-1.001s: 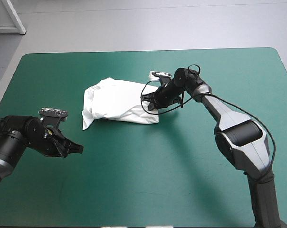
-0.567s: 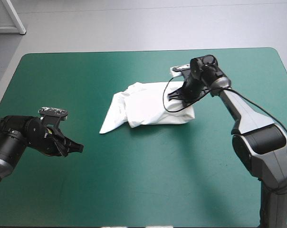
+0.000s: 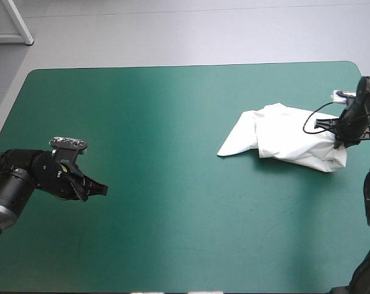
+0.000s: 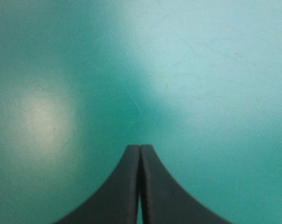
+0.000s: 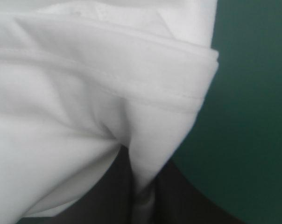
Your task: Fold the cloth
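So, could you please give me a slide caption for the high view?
Right gripper shut on the crumpled T-shirt near the table's right edge; left gripper shut, empty, far left.

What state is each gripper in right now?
Left gripper: shut, holding nothing.
Right gripper: shut on the white T-shirt.

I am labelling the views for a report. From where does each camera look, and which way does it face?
High view: above and behind the robot, facing forward and down onto the table; both arms show, with the left gripper and the right gripper.
Left wrist view: above the left wrist, looking along its shut fingers at bare table.
Right wrist view: above the right wrist, looking along its fingers, shut on the T-shirt.
Shared: the high and right wrist views both show the T-shirt.
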Robot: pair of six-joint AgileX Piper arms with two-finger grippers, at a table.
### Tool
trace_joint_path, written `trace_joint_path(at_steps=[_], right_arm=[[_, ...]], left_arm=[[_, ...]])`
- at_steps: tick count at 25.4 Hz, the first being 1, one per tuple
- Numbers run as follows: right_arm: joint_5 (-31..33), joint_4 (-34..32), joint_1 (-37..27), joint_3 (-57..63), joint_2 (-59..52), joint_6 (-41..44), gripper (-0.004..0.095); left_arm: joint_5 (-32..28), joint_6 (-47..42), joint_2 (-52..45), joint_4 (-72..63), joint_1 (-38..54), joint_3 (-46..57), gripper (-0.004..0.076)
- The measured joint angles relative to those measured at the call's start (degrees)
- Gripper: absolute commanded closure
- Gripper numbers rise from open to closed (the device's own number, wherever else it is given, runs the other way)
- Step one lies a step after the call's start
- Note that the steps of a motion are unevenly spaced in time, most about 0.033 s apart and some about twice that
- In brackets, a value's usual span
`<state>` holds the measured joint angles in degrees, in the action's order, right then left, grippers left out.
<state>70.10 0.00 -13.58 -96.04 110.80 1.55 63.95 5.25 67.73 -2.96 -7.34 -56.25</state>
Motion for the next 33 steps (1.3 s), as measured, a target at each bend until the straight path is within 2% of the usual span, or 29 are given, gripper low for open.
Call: trace_joint_path(at_steps=[3, 5, 8, 10, 12, 15, 17, 24, 33], right_arm=[[0.0, 2.5, -2.2, 0.0, -0.1, -0.8, 0.056], [0.0, 2.8, -2.4, 0.0, -0.5, -2.1, 0.0461], [-0.2, 3.1, -2.7, 1.1, -1.5, -3.6, 0.0393], [-0.2, 3.1, -2.7, 4.7, -3.9, -3.7, 0.041], [-0.3, 2.9, -2.7, 7.5, -6.7, -3.7, 0.047], [-1.2, 3.7, -2.7, 12.1, -11.9, -3.8, 0.0711], [-3.3, 5.1, -2.7, 16.3, -16.5, -4.0, 0.0933], [-15.8, 10.2, -2.7, 39.0, -34.3, -7.3, 0.0927], [-29.7, 16.7, -2.7, 64.0, -60.8, -14.7, 0.0927]], left_arm=[[-0.6, 0.3, 0.0, 0.0, 0.0, 0.0, 0.0733], [-0.7, 0.9, 0.0, 0.0, 0.0, 0.0, 0.0733], [-0.9, 1.1, 0.0, 0.0, 0.0, 0.0, 0.0733], [-1.0, 1.1, 0.0, -0.3, 0.0, 0.0, 0.0733], [-1.2, 1.5, 0.0, -1.1, 0.0, 0.0, 0.0733], [-2.0, 3.3, 0.0, -3.2, 0.0, 0.0, 0.0733], [-2.5, 4.5, 0.0, -4.5, 0.0, 0.0, 0.0733], [-6.1, 5.6, 0.0, -5.4, 0.0, 0.2, 0.0733], [-15.0, 5.8, -3.3, -5.2, 0.0, 6.0, 0.0733]])
